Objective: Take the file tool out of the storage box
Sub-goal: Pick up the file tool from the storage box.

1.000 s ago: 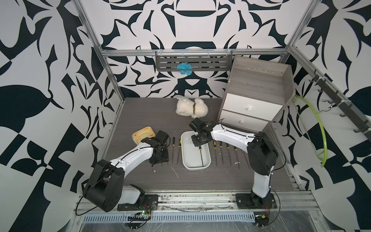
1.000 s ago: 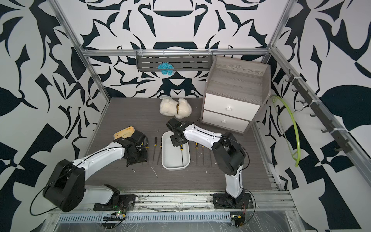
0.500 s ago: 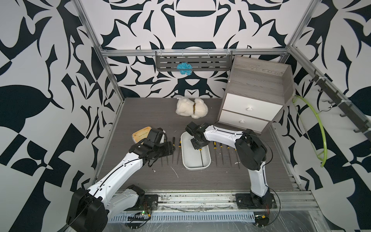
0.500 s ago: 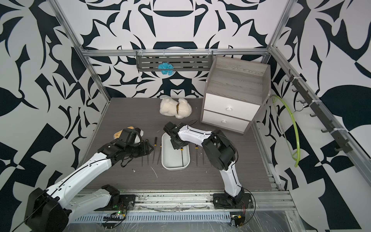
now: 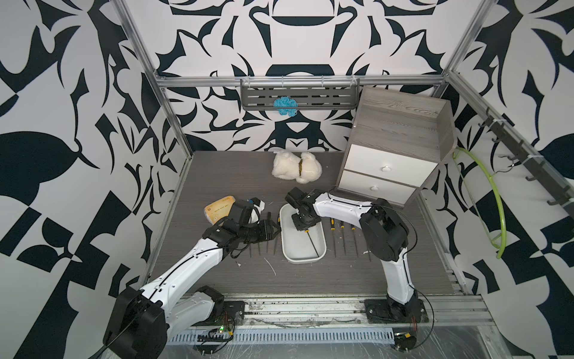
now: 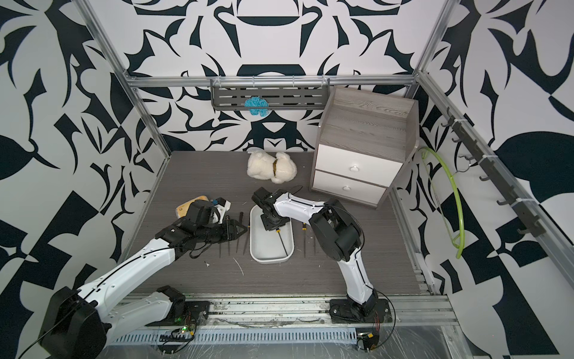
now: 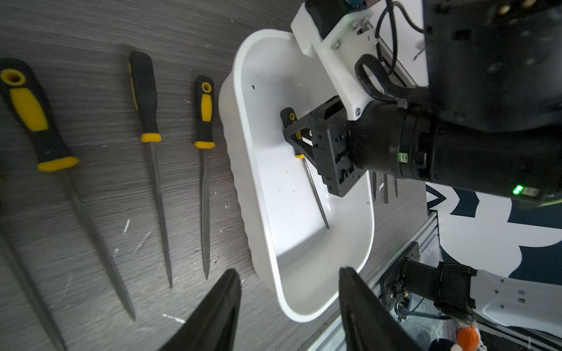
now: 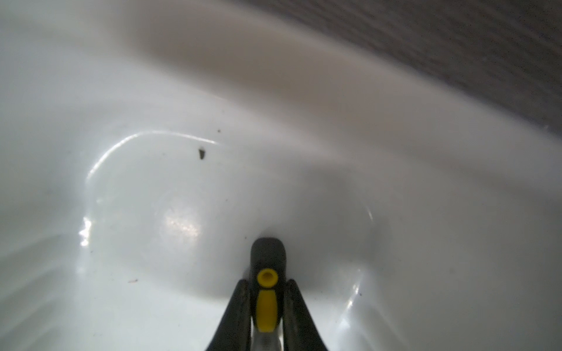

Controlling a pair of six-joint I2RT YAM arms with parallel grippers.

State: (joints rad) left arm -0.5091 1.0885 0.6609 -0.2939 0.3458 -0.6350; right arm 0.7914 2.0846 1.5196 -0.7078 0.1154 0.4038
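The storage box (image 5: 284, 239) (image 6: 252, 239) is a shallow white tub in the middle of the table. One file tool lies in it, its thin shaft (image 5: 313, 246) (image 6: 283, 246) (image 7: 316, 194) slanting toward the near end. My right gripper (image 5: 306, 228) (image 6: 275, 225) (image 8: 267, 284) reaches down into the box and is shut on the file's black-and-yellow handle (image 8: 267, 273) (image 7: 288, 115). My left gripper (image 5: 273, 231) (image 6: 240, 231) (image 7: 288, 271) stands open and empty just outside the box's left wall (image 7: 240, 170).
Several black-and-yellow files lie in rows on the table, left of the box (image 5: 267, 245) (image 7: 205, 182) and right of it (image 5: 343, 239). A grey cabinet with white drawers (image 5: 394, 149) stands back right. A white plush toy (image 5: 296, 167) and a yellow pack (image 5: 217, 209) lie nearby.
My right gripper's jaws have closed on the file handle inside the box. My left arm has stretched out and moved its gripper right, up to the box's left wall.
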